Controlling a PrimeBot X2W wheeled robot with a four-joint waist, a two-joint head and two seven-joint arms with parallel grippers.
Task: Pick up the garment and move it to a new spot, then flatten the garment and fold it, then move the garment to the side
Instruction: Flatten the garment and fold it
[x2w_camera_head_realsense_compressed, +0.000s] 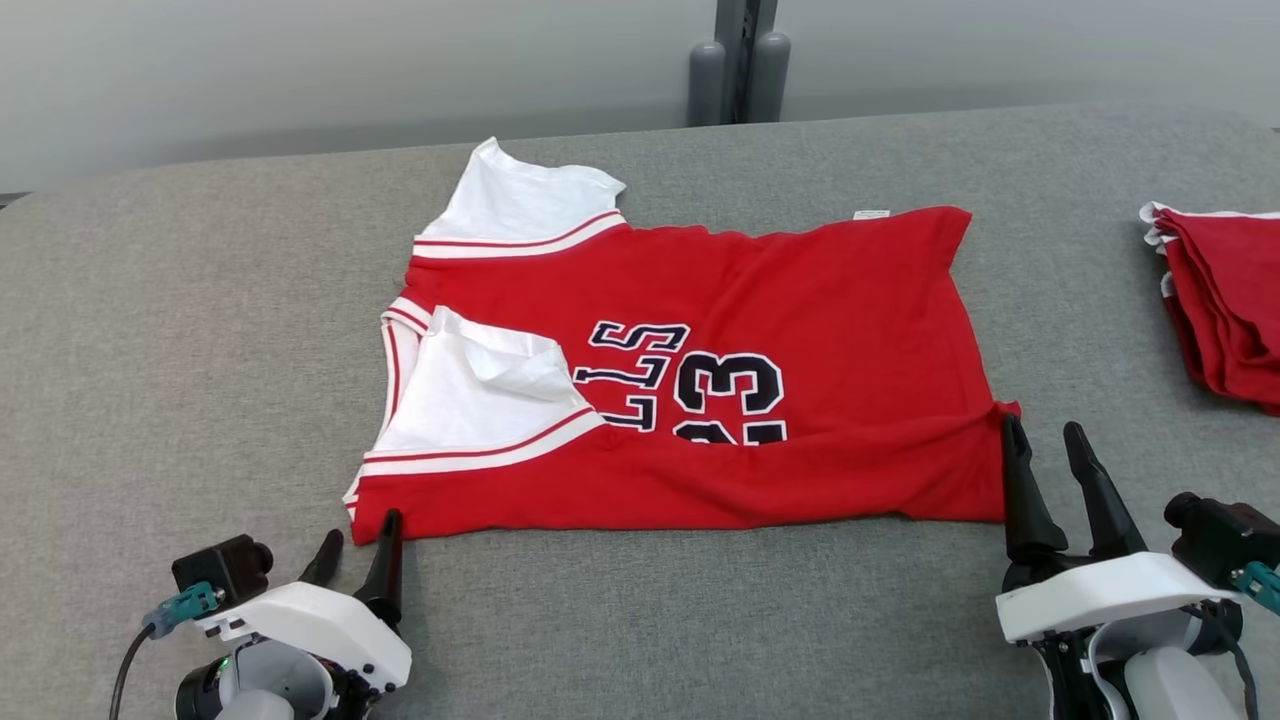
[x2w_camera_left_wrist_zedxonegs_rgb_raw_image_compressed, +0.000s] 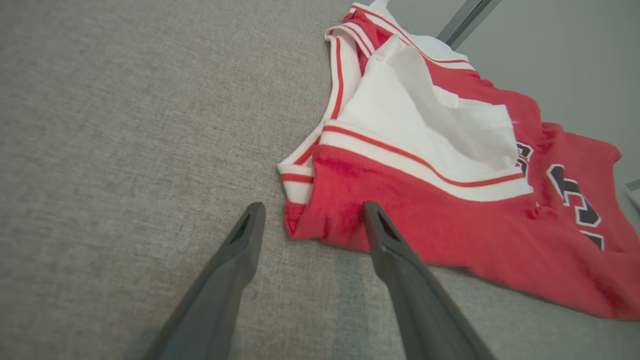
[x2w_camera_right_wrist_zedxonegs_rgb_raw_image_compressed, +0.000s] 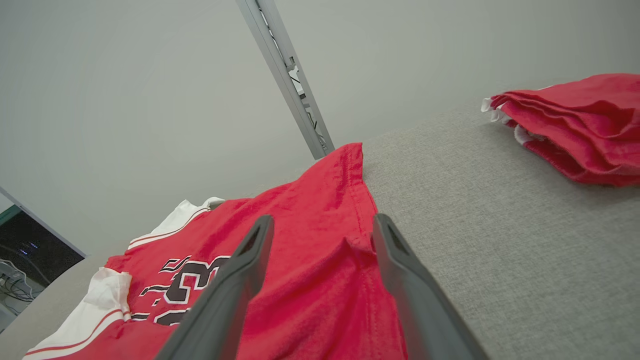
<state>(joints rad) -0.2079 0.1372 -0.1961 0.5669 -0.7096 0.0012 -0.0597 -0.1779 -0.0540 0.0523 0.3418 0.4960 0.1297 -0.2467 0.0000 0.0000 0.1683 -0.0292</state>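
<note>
Two near corners of the folded red jersey (x2w_camera_head_realsense_compressed: 800, 300), white-sleeved and numbered 23, meet the left pincer (x2w_camera_head_realsense_compressed: 363, 527) and right pincer (x2w_camera_head_realsense_compressed: 1041, 424), both with fingers apart, on the desk (x2w_camera_head_realsense_compressed: 200, 350).

There was one red-and-white fabric jersey (x2w_camera_head_realsense_compressed: 800, 300), one folded red cloth pile (x2w_camera_head_realsense_compressed: 1225, 300) at three o'clock, and two hands: left hand (x2w_camera_head_realsense_compressed: 362, 525), right hand (x2w_camera_head_realsense_compressed: 1041, 424).

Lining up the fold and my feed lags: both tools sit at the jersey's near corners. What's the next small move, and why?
Probably shut both tools on those corners. The left tool stands open astride the near-left corner of the jersey, and the right tool open astride the near-right hem, so neither grips cloth yet.
</note>
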